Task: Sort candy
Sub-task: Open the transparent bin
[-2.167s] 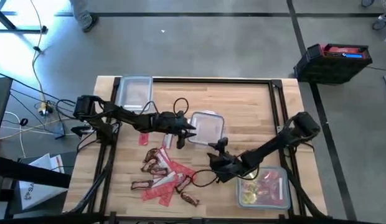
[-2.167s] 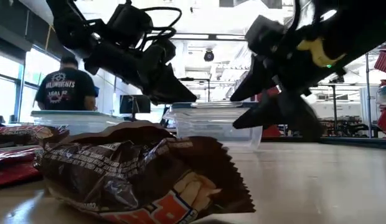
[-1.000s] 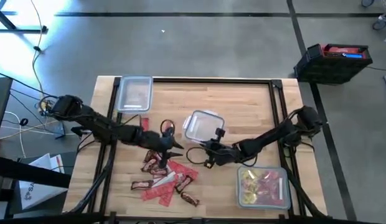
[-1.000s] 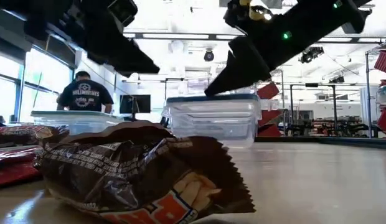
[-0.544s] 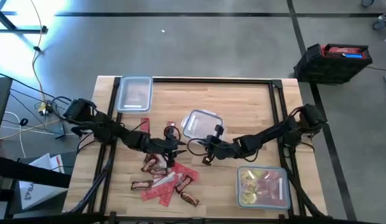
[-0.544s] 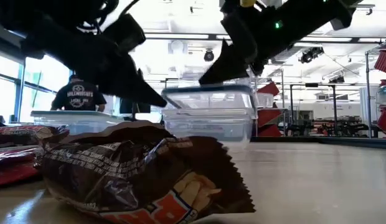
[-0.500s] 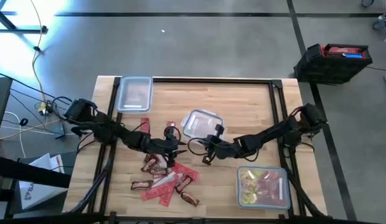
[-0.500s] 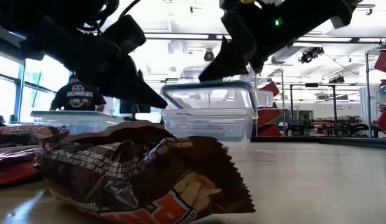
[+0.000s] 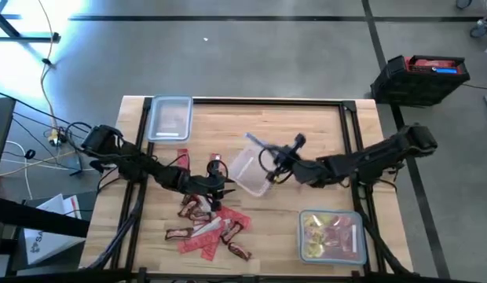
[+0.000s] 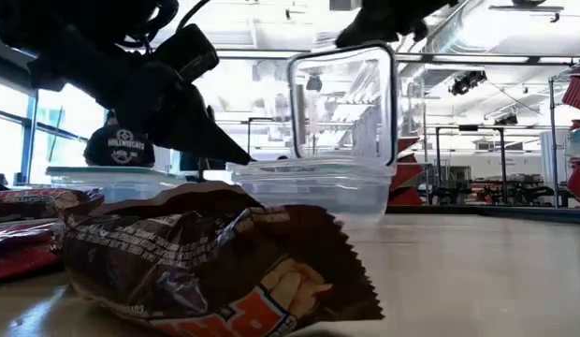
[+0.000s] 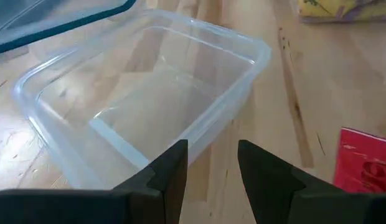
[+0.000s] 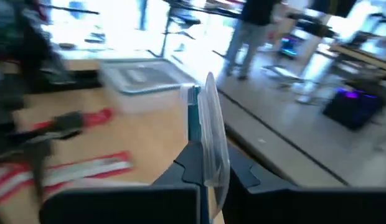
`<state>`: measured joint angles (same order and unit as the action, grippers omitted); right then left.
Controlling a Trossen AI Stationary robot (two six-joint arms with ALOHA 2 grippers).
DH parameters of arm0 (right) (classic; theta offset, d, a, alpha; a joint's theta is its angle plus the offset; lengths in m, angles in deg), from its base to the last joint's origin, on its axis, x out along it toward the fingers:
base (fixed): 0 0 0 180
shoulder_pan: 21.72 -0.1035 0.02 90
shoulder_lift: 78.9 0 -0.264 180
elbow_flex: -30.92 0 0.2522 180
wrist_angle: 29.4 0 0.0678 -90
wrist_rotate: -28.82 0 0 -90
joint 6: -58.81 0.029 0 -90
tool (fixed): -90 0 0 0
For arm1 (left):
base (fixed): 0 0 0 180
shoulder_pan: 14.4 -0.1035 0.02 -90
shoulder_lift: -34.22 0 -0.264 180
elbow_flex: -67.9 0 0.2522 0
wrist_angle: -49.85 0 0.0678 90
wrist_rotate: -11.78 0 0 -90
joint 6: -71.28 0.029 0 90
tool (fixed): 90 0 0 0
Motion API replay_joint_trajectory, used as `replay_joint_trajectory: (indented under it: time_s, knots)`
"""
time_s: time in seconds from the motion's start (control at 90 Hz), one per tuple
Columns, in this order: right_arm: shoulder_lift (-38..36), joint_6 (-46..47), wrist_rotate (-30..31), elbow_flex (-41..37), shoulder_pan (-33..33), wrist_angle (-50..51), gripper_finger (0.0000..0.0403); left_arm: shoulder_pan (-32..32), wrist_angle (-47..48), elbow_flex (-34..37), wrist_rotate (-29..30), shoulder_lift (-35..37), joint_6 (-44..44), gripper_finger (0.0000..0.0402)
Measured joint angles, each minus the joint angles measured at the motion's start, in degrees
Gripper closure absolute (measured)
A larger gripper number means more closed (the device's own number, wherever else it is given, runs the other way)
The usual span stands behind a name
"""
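Observation:
The candy (image 9: 208, 220) lies in a loose heap on the near left of the table: red packets and dark brown bars, one brown wrapper (image 10: 206, 262) close to the low camera. At mid-table stands a clear container (image 9: 250, 174) with its top uncovered. Its lid (image 10: 341, 103) stands upright above it, and my right gripper (image 10: 379, 23) is shut on the lid. My left gripper (image 11: 211, 165) is open, level at the container's (image 11: 143, 106) left wall, between the container and the heap. My left gripper has one fingertip (image 11: 177, 152) at the container's side wall; I cannot tell whether it touches. My right gripper pinches the lid's rim (image 12: 208, 155) between its two fingers, coming from above. The lid hangs upright below them, its lower edge just over the container's rim.
A closed clear container (image 9: 169, 118) stands at the far left. Another (image 9: 331, 236) holding yellow and pink sweets sits at the near right. A red packet (image 11: 364, 165) lies beside the left gripper. People stand in the room beyond the table.
My right gripper has risen and gone toward the table's far right with the lid. The lid has come off the container and tipped from flat to upright. The container has stayed on the table, turned a little.

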<state>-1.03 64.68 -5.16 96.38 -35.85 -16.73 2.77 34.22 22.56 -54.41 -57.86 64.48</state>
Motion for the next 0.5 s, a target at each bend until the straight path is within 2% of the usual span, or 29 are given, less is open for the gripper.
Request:
replay_joint_trajectory:
  time_s: [0.144,0.3,0.4,0.5]
  knots:
    - [-3.5,9.0,1.0,0.0,3.4,15.3,0.0403,0.0,1.0,0.0,-0.7,0.0,0.0,0.0275]
    - [-3.6,20.6,0.9,0.0,6.1,29.7,0.0403,0.0,2.5,0.0,-0.9,0.0,-0.5,0.0275]
    - [-2.1,24.9,-1.7,0.0,7.2,33.9,0.0403,-0.1,2.4,0.0,-0.6,0.0,-1.2,0.0275]
    - [-0.1,25.2,-5.8,0.0,8.1,34.0,0.0403,-0.5,2.4,0.0,-0.3,0.0,-2.1,0.0275]
